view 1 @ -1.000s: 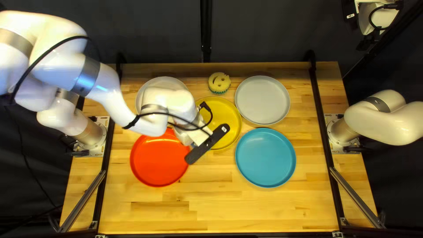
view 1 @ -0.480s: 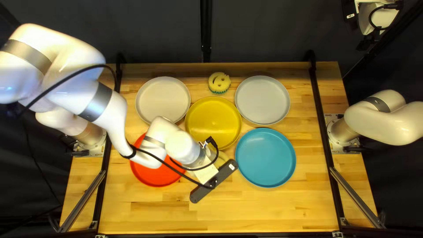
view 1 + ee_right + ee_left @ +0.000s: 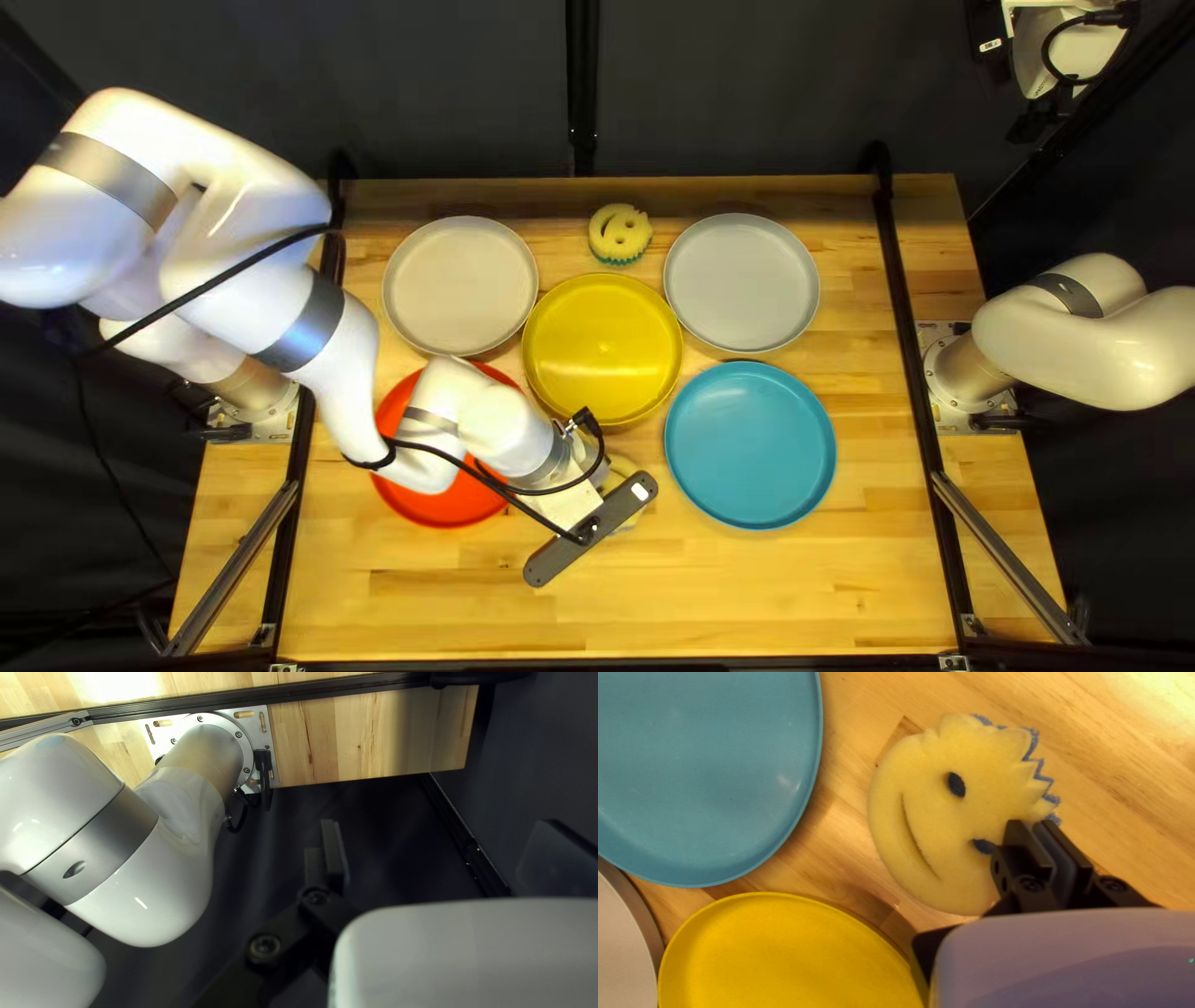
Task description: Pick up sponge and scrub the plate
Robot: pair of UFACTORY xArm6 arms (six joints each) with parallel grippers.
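Observation:
My left gripper (image 3: 570, 508) is over the near part of the table, its fingertips hidden there, and a yellow sponge (image 3: 623, 469) shows partly beneath it. In the left wrist view this smiling-face sponge (image 3: 927, 815), blue along its jagged edge, lies flat on the wood. The left gripper (image 3: 1034, 825) has its fingers together over the sponge's side, holding nothing. Raised at the top right corner is my right gripper (image 3: 1052, 112); the right wrist view shows the right gripper (image 3: 445, 849) with fingers wide apart. Plates: red (image 3: 436, 488), yellow (image 3: 603, 349), blue (image 3: 749, 446).
A second sponge (image 3: 619, 234), green underneath, lies behind the yellow plate. A beige plate (image 3: 459, 285) and a grey plate (image 3: 742, 283) flank it. Black rails (image 3: 915, 342) run along both sides of the work area. The left arm's wrist hangs over the red plate.
My left gripper has left the yellow plate and come toward the table's near edge, then shifted slightly left, uncovering the yellow and beige plates. The right arm has not moved.

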